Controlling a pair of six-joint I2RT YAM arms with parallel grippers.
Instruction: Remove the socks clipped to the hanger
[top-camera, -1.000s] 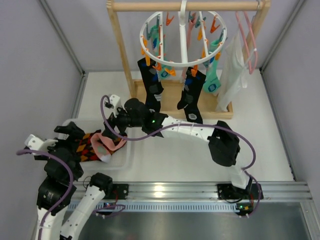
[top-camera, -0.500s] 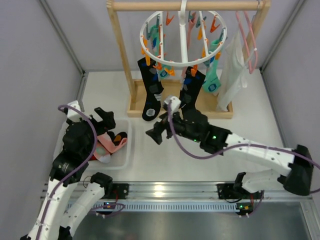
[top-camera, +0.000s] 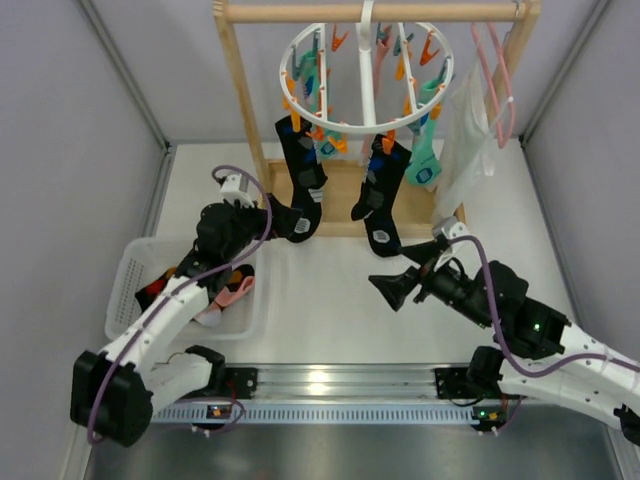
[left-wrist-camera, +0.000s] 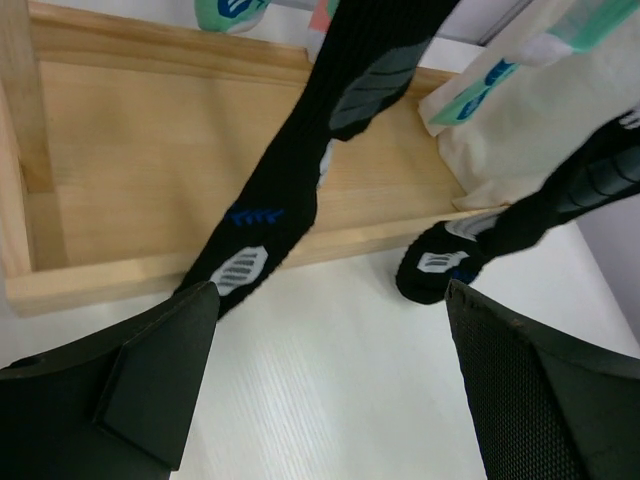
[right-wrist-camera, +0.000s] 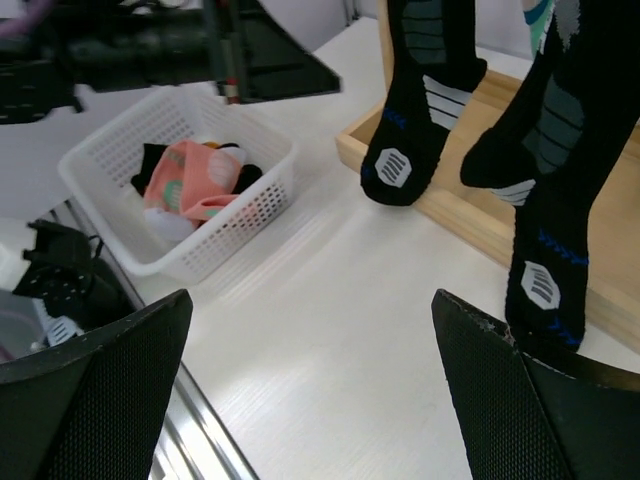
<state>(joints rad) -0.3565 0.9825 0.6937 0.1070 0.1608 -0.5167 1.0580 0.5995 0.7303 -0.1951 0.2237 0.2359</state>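
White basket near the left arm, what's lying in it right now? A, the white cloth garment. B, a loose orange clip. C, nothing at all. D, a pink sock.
D: the right wrist view shows a pink sock lying inside the white basket, and the top view shows the same pink fabric there.

Black socks (top-camera: 302, 180), white hanger (top-camera: 366, 72)
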